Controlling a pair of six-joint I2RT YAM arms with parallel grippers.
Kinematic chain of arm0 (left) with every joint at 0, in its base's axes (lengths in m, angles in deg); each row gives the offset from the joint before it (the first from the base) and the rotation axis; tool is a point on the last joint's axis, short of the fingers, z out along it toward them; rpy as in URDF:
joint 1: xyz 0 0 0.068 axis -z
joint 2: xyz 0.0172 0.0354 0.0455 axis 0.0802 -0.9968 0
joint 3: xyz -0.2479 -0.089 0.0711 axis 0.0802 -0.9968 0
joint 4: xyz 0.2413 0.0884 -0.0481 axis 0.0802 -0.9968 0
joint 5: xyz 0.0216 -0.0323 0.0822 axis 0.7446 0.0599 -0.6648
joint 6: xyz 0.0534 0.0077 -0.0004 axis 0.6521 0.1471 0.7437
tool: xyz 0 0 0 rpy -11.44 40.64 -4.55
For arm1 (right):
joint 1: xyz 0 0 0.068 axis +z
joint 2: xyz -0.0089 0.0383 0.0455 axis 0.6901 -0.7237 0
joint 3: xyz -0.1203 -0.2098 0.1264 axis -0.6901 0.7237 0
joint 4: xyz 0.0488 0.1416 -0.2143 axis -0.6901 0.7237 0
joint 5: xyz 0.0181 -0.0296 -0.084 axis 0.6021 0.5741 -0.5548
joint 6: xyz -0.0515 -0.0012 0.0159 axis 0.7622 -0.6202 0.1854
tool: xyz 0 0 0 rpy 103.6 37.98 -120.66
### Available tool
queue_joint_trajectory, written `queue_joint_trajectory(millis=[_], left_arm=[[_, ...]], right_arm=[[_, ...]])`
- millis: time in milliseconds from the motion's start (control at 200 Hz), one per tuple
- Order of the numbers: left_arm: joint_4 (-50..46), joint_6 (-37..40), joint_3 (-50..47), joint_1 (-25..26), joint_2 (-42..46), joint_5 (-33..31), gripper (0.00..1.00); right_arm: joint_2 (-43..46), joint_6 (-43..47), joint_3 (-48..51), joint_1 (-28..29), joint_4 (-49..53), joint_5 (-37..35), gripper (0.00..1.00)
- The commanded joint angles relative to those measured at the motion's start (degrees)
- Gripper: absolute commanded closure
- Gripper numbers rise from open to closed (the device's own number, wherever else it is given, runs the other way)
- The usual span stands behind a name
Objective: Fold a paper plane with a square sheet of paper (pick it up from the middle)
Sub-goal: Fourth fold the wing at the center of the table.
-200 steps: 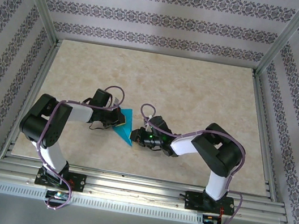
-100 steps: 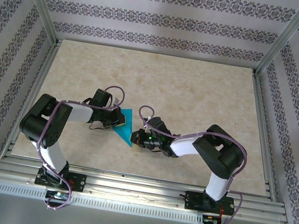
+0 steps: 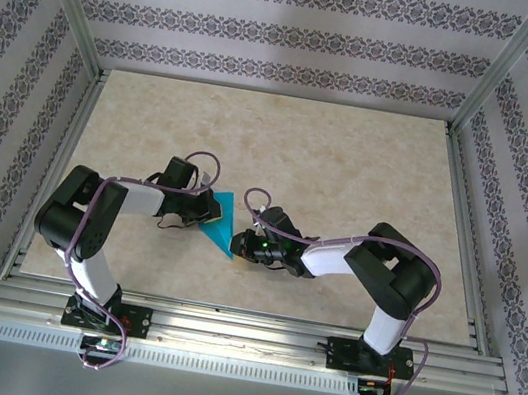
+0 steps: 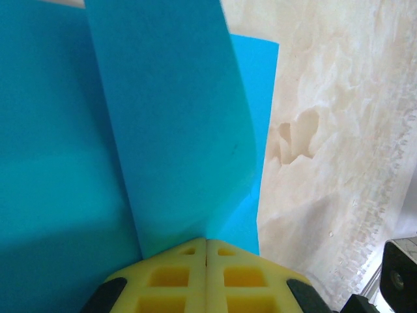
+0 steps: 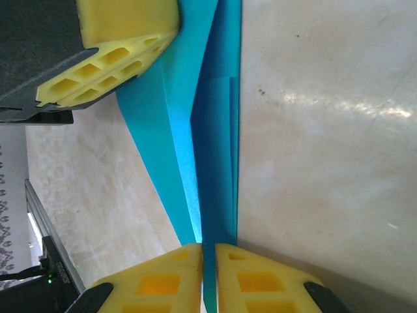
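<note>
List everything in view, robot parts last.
sheet of paper: one, teal-blue, partly folded, held by the left gripper
table: one, beige marbled, beneath everything
walls: three, grey-patterned wallpaper, around the table
metal frame: one, silver, along the table's edges
left arm: one, black and white, near left
right arm: one, black and white, near right
left gripper: one, yellow jaws shut on the paper
right gripper: one, yellow jaws part open around the paper
</note>
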Motion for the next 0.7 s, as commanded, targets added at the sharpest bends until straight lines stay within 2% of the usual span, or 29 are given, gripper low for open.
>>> queue_joint_trajectory(millis=[0, 195, 515, 694], left_arm=[[-3.5, 0.9, -0.6, 0.6, -0.6, -1.6, 0.93], [-3.6, 0.8, -0.8, 0.5, -0.2, -1.9, 0.93], [-3.4, 0.8, -1.5, 0.6, -0.3, -2.4, 0.93], [-3.3, 0.6, -1.4, 0.6, -0.4, -2.4, 0.93]], right_arm=[[-0.9, 1.4, 0.8, 1.4, 8.0, 0.6, 0.87], [-1.0, 2.1, 0.6, 1.4, 9.0, 0.6, 0.92], [0.8, 2.1, 1.1, 1.2, 8.8, 0.3, 0.85], [6.9, 2.1, 1.5, 0.0, 9.2, -0.6, 0.8]])
